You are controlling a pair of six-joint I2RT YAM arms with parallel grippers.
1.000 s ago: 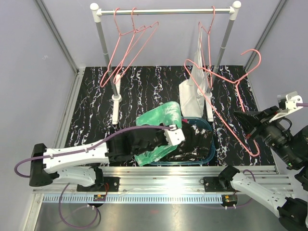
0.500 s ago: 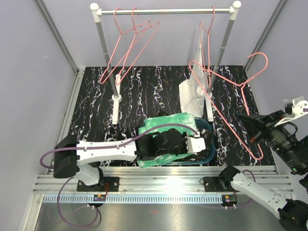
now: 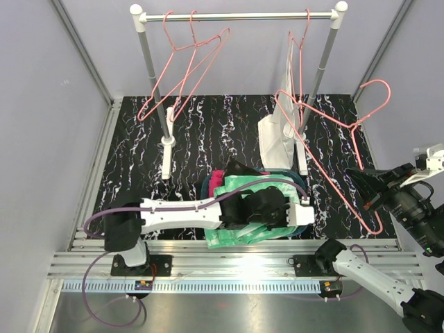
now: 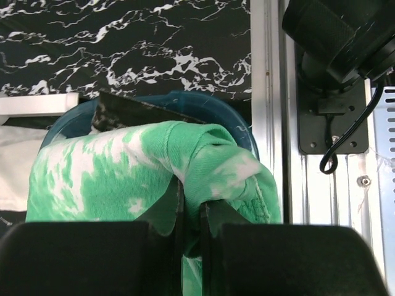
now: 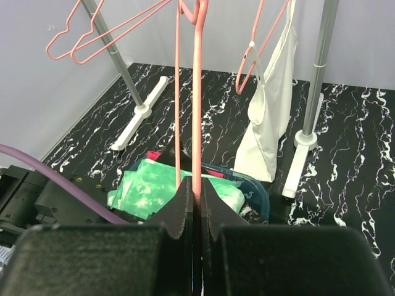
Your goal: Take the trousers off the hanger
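The left hand (image 4: 191,229) is pinched tight on a fold of the green trousers (image 4: 117,166). They lie bunched over the tub (image 4: 213,106) at the counter's (image 3: 208,125) near edge, long side running roughly left to right. The right hand (image 5: 193,206), closed, grips a pink hanger (image 5: 197,111) rising from its fingers.

Pale lilac walls (image 3: 48,139) enclose a table surface (image 3: 222,125) patterned like black marble with white veins. Near its far edge stands a white clothes rack (image 3: 144,48) with a metal crossbar. A ribbed aluminium rail (image 3: 236,251) runs along the near edge, catching bright glare.
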